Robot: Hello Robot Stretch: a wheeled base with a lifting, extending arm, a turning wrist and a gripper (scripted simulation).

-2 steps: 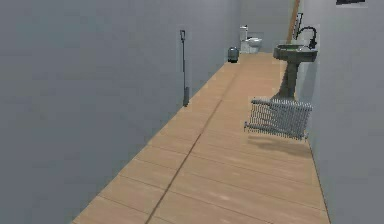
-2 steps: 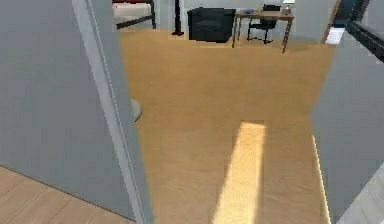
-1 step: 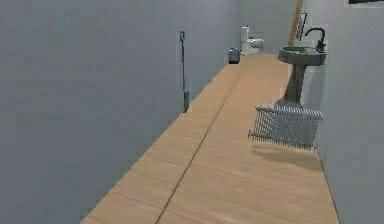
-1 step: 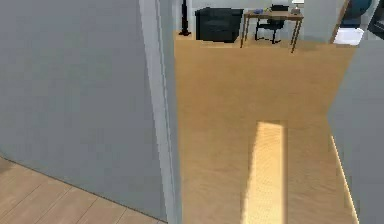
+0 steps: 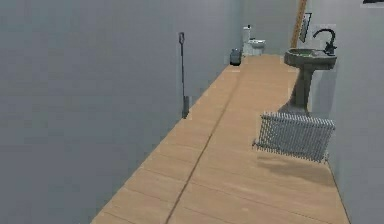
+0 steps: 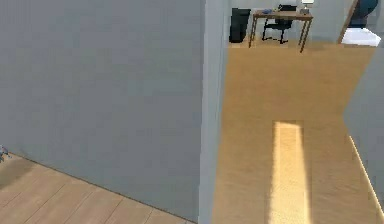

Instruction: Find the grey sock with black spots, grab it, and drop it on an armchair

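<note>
- Where the sock lies cannot be told; the step in hand is searching.
- The tool's state cannot be told either.
- The stretch with the sink (image 5: 310, 62) and toilet (image 5: 256, 45) looks like a dead end. Better to turn past the wall corner (image 6: 213, 100) toward the room with the tabletop (image 6: 283, 13), scanning the floor slowly.

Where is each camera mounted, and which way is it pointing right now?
Forward view: on the robot, looking ahead and slightly down a narrow room, past a radiator and sink toward a toilet.
Arm side view: on the robot's body, looking sideways at a grey wall and through an opening to a desk.
Shared: wooden floor.
</note>
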